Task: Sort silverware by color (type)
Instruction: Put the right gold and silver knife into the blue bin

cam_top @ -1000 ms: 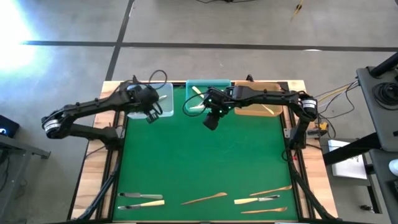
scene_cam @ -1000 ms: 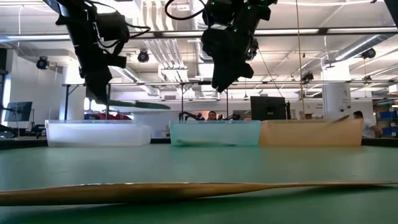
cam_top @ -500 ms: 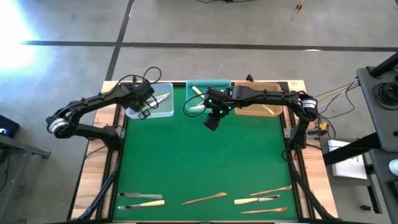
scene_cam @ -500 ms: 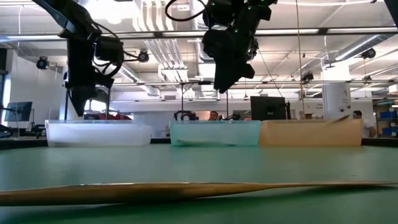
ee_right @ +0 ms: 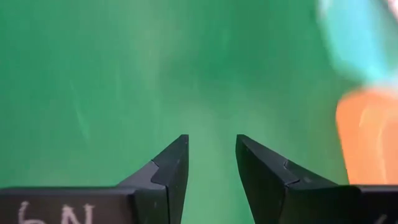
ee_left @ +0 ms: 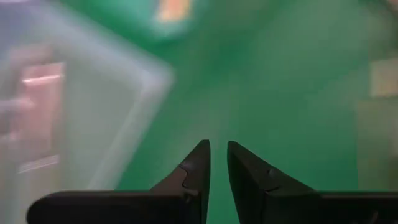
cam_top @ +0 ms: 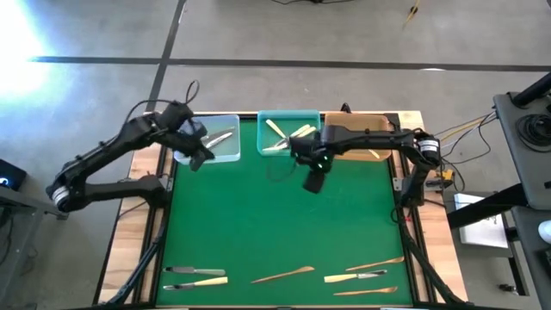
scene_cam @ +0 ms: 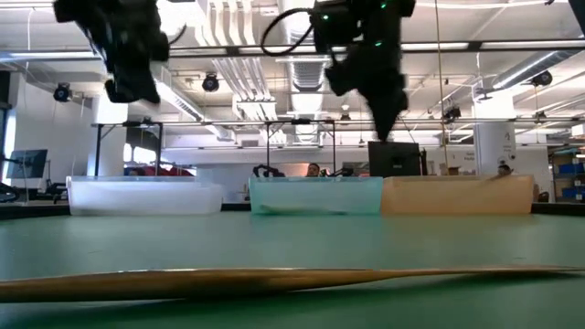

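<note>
Loose silverware lies flat along the table's near edge: silver and cream pieces point(cam_top: 195, 275), a wooden piece point(cam_top: 282, 275), and a mixed cluster point(cam_top: 368, 276). A silver piece point(cam_top: 219, 138) lies in the clear tray point(cam_top: 231, 158), cream ones point(cam_top: 284, 133) in the teal tray point(cam_top: 303, 114), and more in the tan tray point(cam_top: 379, 119). My left gripper point(cam_top: 196, 158) hangs by the clear tray's near left corner, narrowly open point(ee_left: 217, 146) and empty. My right gripper point(cam_top: 314, 183) is over the green mat near the teal tray, open point(ee_right: 211, 140) and empty.
The three trays stand side by side along the far edge of the green mat point(cam_top: 275, 224). In the low view a wooden utensil point(scene_cam: 274, 277) lies across the foreground. The mat's middle holds no objects. Wooden table borders point(cam_top: 129, 258) flank the mat.
My left gripper carried a slim utensil level over the clear tray a second ago. The utensil has since left its fingers, and the gripper has risen. My right gripper moved from the teal tray's near edge toward the near and right, out over the mat.
</note>
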{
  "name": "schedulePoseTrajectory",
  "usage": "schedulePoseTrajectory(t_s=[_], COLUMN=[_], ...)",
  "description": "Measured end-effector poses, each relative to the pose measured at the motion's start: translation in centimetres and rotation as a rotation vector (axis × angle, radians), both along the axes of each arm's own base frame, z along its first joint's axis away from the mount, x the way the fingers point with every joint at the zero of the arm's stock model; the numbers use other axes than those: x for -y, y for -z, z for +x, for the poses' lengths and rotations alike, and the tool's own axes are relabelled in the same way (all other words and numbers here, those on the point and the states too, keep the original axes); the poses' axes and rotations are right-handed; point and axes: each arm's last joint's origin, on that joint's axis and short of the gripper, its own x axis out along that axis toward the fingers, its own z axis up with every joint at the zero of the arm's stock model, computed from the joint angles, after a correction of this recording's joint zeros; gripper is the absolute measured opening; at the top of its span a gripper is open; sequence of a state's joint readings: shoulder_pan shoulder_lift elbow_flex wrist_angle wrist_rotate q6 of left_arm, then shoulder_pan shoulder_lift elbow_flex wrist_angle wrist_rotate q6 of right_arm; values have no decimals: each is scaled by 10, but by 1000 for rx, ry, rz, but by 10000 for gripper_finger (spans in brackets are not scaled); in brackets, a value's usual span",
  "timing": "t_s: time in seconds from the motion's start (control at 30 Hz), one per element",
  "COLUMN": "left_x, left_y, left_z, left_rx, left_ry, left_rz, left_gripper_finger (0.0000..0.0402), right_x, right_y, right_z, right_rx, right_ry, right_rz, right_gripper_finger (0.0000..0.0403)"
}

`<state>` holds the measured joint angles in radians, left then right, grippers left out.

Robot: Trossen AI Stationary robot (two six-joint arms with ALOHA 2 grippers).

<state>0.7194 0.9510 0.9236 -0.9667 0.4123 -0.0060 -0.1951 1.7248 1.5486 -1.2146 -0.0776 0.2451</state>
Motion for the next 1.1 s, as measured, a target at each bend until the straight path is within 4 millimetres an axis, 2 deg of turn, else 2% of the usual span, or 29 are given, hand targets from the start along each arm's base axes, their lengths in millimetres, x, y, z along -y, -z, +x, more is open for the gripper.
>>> schedulePoseTrajectory(t_s=[0.1, 0.2, 0.43, 0.57, 0.7, 0.87, 1.1], left_x=[18, 37, 93, 127, 150, 170, 208], left_y=[-13, -21, -34, -32, -28, -31, -29], left_z=[0, 8, 52, 78, 103, 130, 173], left_rx=[165, 214, 369, 433, 455, 433, 335], left_ry=[58, 77, 158, 195, 191, 250, 445], left_rz=[-108, -108, 13, 28, -17, -12, -15], left_gripper_finger=[38, 39, 39, 39, 39, 39, 39], right_x=[-21, -45, -91, -114, -134, -159, -214], right_y=[3, 7, 15, 16, 19, 18, 21], right_z=[-13, -21, -43, -59, -74, -86, -94], right_rx=[-153, -210, -222, -193, -161, -124, -6], right_ry=[-72, -142, -217, -224, -216, -124, -141], right_rz=[26, 28, 20, 13, 10, 22, 86], right_gripper_finger=[119, 119, 122, 119, 119, 120, 113])
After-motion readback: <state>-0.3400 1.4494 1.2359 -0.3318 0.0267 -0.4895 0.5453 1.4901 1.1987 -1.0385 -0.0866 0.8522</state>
